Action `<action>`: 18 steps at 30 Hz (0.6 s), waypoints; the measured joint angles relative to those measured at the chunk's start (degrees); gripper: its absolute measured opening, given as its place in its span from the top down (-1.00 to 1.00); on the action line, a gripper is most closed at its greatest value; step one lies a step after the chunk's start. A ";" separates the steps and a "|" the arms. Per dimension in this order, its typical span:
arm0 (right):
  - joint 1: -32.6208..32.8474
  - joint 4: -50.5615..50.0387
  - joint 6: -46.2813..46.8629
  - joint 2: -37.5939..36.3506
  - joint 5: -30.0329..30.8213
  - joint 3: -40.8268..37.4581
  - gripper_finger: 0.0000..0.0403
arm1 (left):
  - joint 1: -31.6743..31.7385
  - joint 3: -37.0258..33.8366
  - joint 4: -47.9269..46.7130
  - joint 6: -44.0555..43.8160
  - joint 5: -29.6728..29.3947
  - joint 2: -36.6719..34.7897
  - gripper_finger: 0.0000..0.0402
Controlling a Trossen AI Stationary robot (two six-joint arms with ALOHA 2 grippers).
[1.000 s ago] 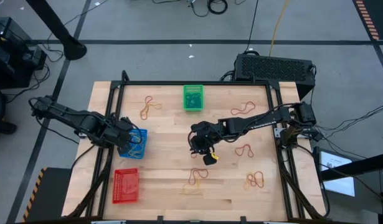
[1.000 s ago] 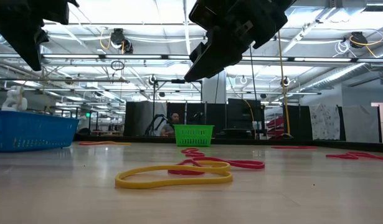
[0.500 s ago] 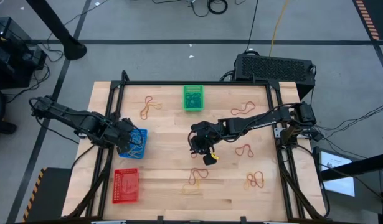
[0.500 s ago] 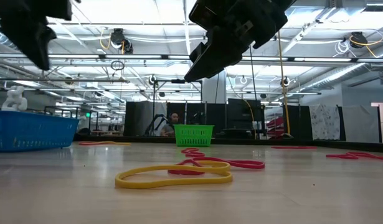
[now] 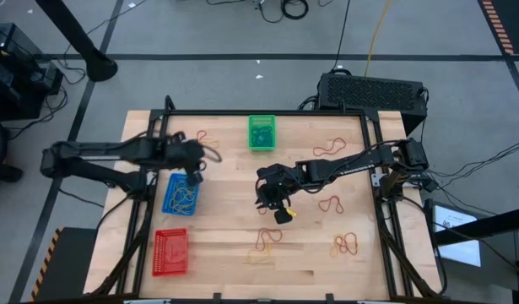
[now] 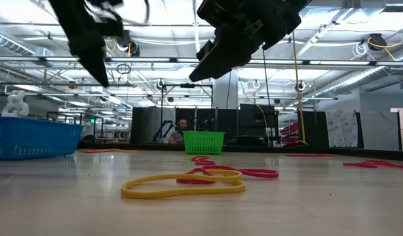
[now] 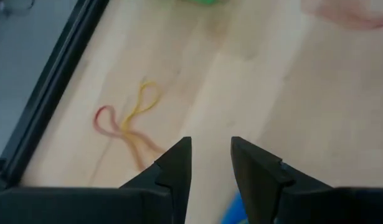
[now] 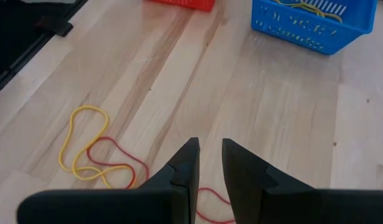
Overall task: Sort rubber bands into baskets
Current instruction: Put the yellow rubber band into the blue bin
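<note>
Rubber bands lie loose on the wooden table: a red and yellow pair (image 7: 126, 121) at the far left, a yellow one (image 8: 85, 140) tangled with a red one (image 8: 119, 165) below my right gripper, and others (image 5: 331, 203) on the right. The blue basket (image 5: 181, 194) holds yellow bands. The green basket (image 5: 261, 133) stands at the far middle and the red basket (image 5: 171, 252) at the near left. My left gripper (image 7: 210, 155) hovers open above the blue basket's far end. My right gripper (image 8: 207, 165) hangs open over the table's middle, nothing between its fingers.
A black metal frame (image 5: 267, 112) runs around the table's work area. A large black box (image 5: 370, 89) stands beyond the far right corner. Bare wood lies between the blue basket and my right gripper.
My left arm has swung away from above the blue basket toward the table's far edge and a little to the right, and its gripper now hangs over the basket's far end. My right arm has kept still.
</note>
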 joint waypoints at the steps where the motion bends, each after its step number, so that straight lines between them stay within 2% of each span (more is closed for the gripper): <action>1: 0.00 -0.02 0.00 0.00 0.00 0.00 0.70 | 2.78 0.00 0.04 2.18 0.79 1.83 0.40; 4: 0.00 -0.05 -0.02 0.00 -0.02 0.00 0.70 | 10.89 0.00 1.69 10.05 3.77 7.97 0.40; 10: 0.00 -0.57 -0.68 0.00 -0.02 0.00 0.70 | 24.27 0.43 11.23 22.78 8.87 20.38 0.40; 14: 0.00 -2.37 -1.00 0.00 -0.02 0.00 0.70 | 29.98 2.34 13.85 26.19 8.80 27.48 0.40; 18: 0.00 -5.26 -2.74 0.00 -0.02 0.00 0.70 | 32.46 4.23 13.75 27.85 10.81 32.84 0.40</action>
